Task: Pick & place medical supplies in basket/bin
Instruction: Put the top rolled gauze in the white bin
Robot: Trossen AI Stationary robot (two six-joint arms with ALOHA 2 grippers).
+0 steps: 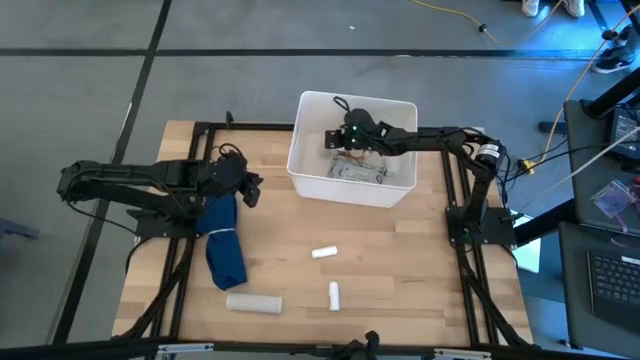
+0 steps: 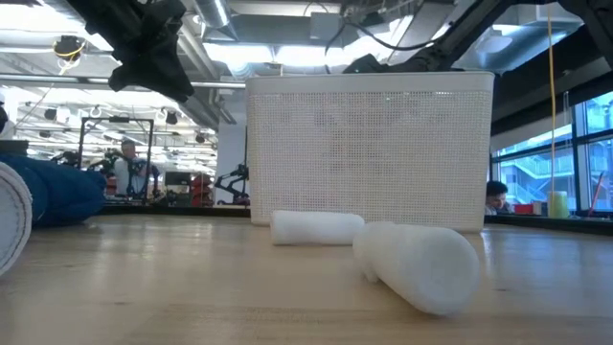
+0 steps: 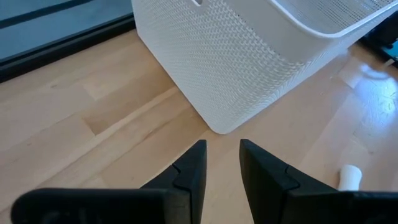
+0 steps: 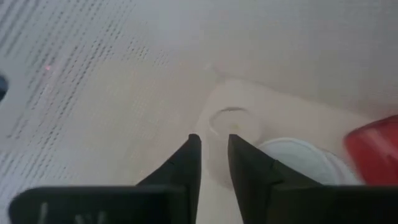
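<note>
Right gripper (image 1: 343, 138), fingers slightly apart and empty, inside perforated white bin (image 1: 300, 130); left gripper (image 1: 255, 188), narrowly parted, over wood-grain worktop (image 1: 400, 260)

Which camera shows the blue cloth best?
The high view: the blue cloth lies whole on the table, by the left gripper. The low view catches only a bunched end at its edge. Neither wrist view shows it.

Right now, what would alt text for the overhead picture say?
The right gripper reaches down into a white bin on a wooden table. The left gripper waits by a blue cloth; three white supplies lie in front.
</note>
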